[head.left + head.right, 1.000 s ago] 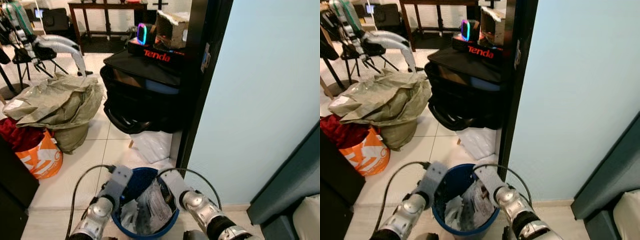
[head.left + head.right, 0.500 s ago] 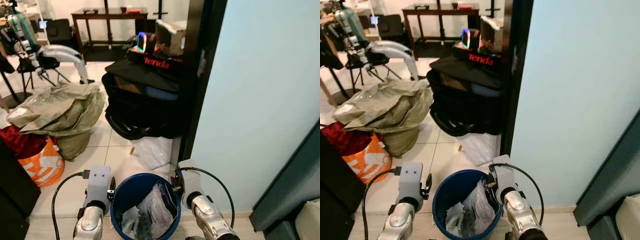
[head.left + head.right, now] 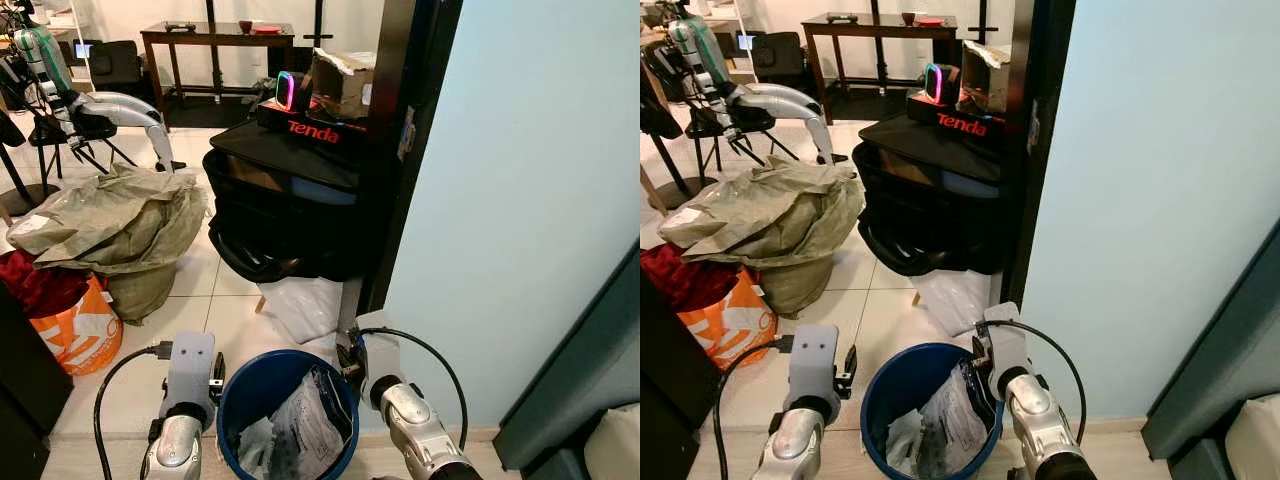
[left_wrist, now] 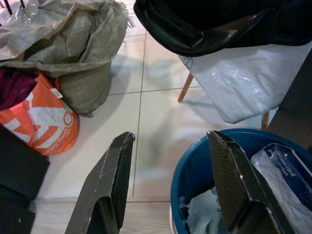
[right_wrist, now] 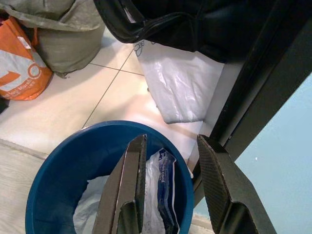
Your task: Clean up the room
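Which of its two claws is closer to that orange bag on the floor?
Left. The left gripper is open beside the blue bin, on the orange bag's side; the right gripper is open over the bin's far rim.

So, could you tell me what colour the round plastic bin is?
Blue: the round plastic bin shows best in the right wrist view.

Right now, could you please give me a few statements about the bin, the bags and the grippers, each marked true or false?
1. The blue bin holds crumpled plastic packaging. True.
2. The left gripper is shut on the bin's rim. False: its fingers are open, one on each side of the rim.
3. The orange bag stands on the robot's left. True.
4. The right gripper holds a white bag. False: it is open and empty above the bin's rim.
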`<state>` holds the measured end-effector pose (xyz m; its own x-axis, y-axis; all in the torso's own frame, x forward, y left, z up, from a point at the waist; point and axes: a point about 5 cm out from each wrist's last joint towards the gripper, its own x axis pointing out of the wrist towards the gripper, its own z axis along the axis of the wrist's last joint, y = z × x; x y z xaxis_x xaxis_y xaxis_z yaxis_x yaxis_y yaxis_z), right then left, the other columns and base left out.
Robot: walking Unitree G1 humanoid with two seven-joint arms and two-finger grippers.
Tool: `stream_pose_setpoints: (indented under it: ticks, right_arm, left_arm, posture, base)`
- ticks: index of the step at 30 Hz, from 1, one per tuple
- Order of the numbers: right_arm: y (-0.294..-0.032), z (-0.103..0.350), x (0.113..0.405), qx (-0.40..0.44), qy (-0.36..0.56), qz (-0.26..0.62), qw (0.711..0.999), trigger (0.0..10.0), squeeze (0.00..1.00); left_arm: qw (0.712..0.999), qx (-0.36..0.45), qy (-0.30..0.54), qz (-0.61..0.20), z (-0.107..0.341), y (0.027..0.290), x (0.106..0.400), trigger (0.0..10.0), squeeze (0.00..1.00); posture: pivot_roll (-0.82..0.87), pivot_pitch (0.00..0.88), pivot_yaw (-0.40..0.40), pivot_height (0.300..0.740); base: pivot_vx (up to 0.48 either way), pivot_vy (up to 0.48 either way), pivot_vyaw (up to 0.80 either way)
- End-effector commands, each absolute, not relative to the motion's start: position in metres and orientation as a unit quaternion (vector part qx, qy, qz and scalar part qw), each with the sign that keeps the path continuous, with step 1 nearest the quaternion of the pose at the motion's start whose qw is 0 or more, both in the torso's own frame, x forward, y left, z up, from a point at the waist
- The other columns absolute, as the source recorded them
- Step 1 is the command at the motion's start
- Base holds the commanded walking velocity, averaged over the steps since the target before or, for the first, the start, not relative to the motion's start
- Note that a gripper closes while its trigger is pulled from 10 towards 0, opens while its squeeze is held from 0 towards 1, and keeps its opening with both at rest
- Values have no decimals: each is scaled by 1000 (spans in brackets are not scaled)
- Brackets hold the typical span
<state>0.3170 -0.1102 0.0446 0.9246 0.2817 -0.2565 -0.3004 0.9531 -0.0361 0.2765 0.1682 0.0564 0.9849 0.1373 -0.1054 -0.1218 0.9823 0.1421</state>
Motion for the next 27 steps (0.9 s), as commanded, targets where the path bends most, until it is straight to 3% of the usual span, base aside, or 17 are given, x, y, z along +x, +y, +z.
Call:
stream_pose_setpoints:
  ticks: [1,17,27]
  right_arm:
    - [-113,41,314,-26,130,135,982,10000,0]
    - [-114,40,311,-28,131,136,982,10000,0]
    - [-111,42,310,-29,119,143,982,10000,0]
  left_arm:
    - [994,80,56,56,61,169,279,10000,0]
    - [994,86,48,48,68,170,283,10000,0]
    - [994,87,47,48,69,171,282,10000,0]
  posture:
    - [2,37,-69,605]
    - [5,32,-66,675]
    - [7,27,-66,675]
  base:
    - [0,0,0]
    - [0,0,0]
    - [0,0,0]
